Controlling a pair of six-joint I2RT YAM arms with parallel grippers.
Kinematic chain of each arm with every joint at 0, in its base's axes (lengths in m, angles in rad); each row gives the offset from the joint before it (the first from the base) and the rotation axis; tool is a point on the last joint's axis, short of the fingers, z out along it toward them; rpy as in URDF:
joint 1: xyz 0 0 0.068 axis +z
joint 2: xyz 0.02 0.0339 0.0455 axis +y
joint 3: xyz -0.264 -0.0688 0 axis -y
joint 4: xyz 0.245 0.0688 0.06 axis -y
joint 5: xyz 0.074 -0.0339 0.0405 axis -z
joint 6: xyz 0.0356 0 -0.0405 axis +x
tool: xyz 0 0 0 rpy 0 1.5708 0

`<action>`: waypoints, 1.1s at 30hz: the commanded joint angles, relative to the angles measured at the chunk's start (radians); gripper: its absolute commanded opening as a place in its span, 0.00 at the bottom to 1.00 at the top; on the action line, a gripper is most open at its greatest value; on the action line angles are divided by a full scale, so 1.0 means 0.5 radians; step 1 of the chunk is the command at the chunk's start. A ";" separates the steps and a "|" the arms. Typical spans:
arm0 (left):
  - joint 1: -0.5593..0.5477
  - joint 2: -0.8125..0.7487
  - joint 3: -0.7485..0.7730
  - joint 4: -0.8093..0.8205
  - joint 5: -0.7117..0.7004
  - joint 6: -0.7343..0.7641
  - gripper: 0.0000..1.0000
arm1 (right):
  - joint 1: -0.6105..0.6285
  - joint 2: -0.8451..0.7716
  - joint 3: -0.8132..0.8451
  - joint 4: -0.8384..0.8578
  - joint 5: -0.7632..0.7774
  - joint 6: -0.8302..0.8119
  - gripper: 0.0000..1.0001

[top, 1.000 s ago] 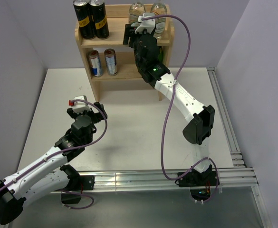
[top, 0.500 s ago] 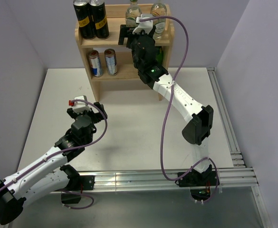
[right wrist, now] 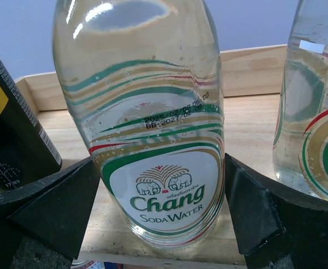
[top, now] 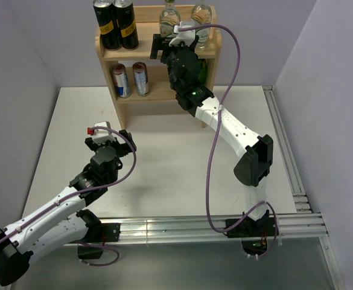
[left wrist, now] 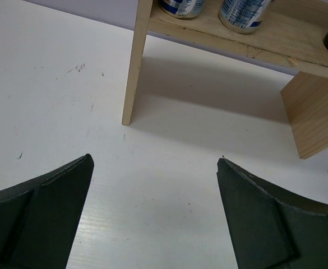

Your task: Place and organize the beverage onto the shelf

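The left pincer [left wrist: 153,162] hung wide and empty over the table [left wrist: 51,84], at 7 o'clock of the shelf [top: 134,54], probably to stay out of the way. On the top tier, the right pincer [right wrist: 161,168] stood open around an upright soda water bottle [right wrist: 158,101], black cans [top: 116,24] at its 9 o'clock and a second bottle [right wrist: 315,112] at 3 o'clock, seemingly to align the row.

Left arm [top: 55,208] lies folded and low, elbow bent, its tool [left wrist: 155,162] pointing forward with fingers spread wide. Right arm [top: 230,127] reaches far forward and up, its tool [right wrist: 161,168] open around a bottle [right wrist: 152,112].
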 commanded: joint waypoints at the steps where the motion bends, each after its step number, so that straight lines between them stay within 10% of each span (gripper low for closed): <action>1: 0.007 -0.041 0.012 0.015 0.009 -0.030 0.99 | -0.001 0.133 -0.157 -0.443 0.152 0.194 0.95; 33: 0.007 -0.011 0.015 0.021 0.015 -0.027 0.99 | -0.289 0.041 -0.298 -0.513 0.211 0.295 0.94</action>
